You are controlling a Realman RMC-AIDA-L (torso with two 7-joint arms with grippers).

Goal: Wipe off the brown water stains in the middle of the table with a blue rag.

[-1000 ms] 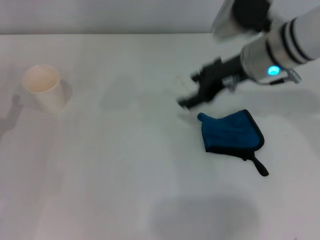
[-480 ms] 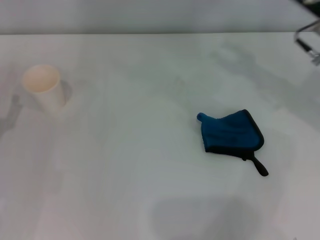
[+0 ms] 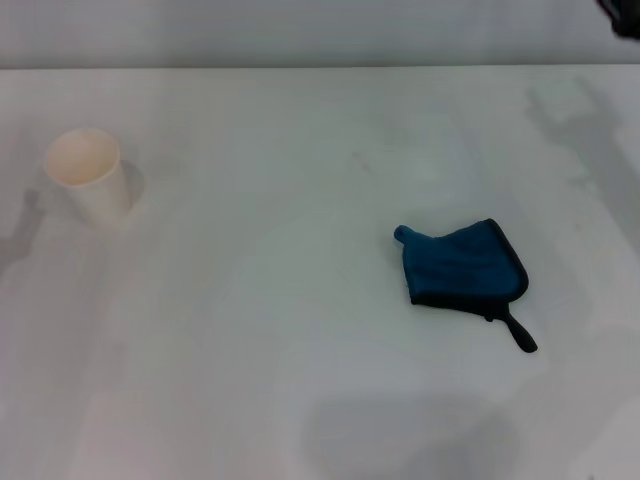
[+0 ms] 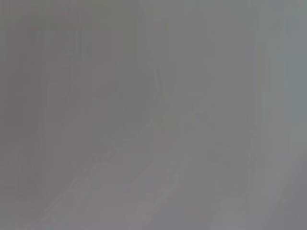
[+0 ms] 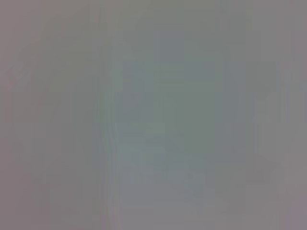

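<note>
The blue rag (image 3: 462, 268) lies crumpled on the white table (image 3: 260, 300), right of the middle, with its black loop tail pointing toward the front right. Nothing touches it. The brown water stains do not show anywhere on the tabletop in the head view. A dark piece of my right arm (image 3: 626, 14) pokes in at the far top right corner, well away from the rag; its gripper is out of view. My left arm and gripper are out of the head view too. Both wrist views are a plain grey blur with no object in them.
A white paper cup (image 3: 88, 176) stands upright at the far left of the table. The table's back edge (image 3: 300, 67) runs across the top of the head view.
My right arm, which hung just behind the rag a second ago, has pulled back up and to the right, almost out of the head view. The rag and cup have not moved.
</note>
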